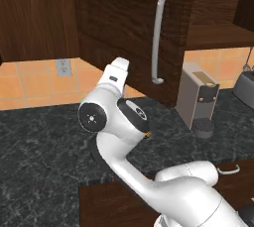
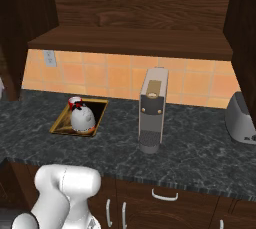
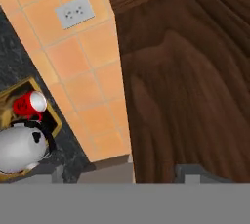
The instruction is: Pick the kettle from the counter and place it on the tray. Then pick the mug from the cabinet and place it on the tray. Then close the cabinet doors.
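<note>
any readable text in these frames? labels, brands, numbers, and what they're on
None readable.
Coffee machine: a tan panel on top and a dark panel with small dots on the front, no legible letters.
Wall outlet: only socket holes, no markings.
Kettle, mug, tray: no print visible.

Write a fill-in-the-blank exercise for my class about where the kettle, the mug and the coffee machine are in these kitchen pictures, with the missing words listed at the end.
1. The kettle stands on the ____, not on the bare counter.
2. The small red mug on the tray sits right ____ the kettle, toward the tiled wall.
3. In the right base view, the grey coffee machine stands to the ____ of the tray.
4. In the left base view, a cabinet door with a long grey handle hangs ____.

Missing words: tray; behind; right; open
</note>
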### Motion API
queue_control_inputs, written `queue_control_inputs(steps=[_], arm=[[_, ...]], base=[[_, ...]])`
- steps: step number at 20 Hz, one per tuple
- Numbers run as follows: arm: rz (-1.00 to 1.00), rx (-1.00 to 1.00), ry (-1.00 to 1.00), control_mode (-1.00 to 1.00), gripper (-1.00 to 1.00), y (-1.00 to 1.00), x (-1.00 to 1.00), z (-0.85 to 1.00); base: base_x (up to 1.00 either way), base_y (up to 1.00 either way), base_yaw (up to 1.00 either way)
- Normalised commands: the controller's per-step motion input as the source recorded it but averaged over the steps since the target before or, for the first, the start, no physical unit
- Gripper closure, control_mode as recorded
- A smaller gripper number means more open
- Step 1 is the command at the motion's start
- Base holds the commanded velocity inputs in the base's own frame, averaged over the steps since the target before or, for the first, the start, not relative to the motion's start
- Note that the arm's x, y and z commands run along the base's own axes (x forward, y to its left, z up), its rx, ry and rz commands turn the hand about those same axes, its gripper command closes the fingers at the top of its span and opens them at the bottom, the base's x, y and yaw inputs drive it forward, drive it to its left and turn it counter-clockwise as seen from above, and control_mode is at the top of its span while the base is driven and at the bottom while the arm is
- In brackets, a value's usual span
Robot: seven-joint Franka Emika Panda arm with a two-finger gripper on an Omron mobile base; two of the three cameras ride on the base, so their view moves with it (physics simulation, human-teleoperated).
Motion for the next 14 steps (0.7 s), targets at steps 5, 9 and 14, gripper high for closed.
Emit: queue_control_inputs(steps=[5, 9, 14], arm=[[0.09, 0.16, -0.02, -1.00, -1.00, -0.83, 0.78, 0.21], [0.13, 0.15, 0.00, -1.00, -1.00, -0.61, 0.94, 0.26], [0.15, 0.13, 0.00, -1.00, -1.00, -0.43, 0.95, 0.22]], base=[[0.00, 0.00, 0.00], [0.00, 0.00, 0.00], [0.00, 0.00, 0.00]])
